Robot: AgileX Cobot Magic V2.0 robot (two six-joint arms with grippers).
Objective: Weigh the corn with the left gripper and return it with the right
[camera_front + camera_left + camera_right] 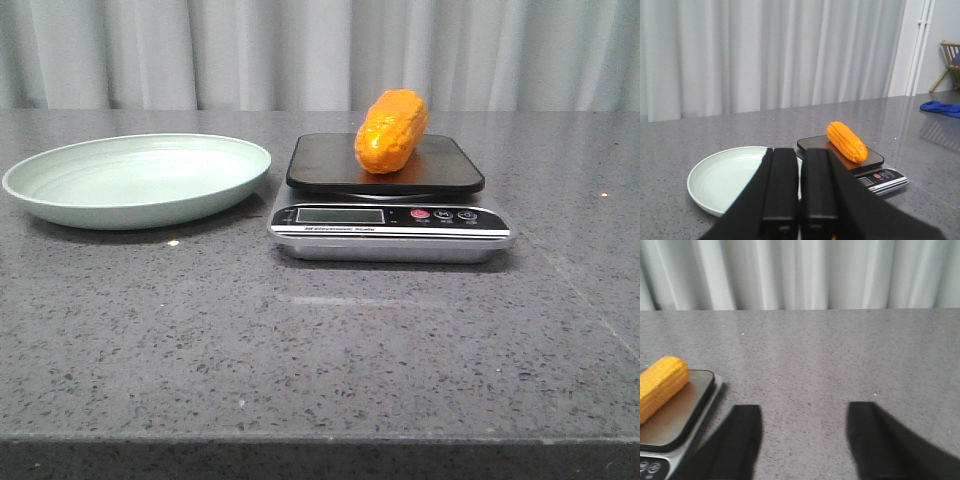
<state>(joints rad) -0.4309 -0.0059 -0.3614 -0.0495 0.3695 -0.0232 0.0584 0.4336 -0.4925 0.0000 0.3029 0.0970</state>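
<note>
Corn (391, 131) atop scale (390, 215), display unreadable

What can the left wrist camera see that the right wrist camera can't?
Only the left wrist view shows the pale green plate, a blue cloth far off on the table, a wooden chair, and the left gripper with its jaws shut and nothing between them.

Only the right wrist view shows the right gripper, its jaws wide open over bare table.

Both show the corn lying on the scale, the grey tabletop and the white curtain behind.
</note>
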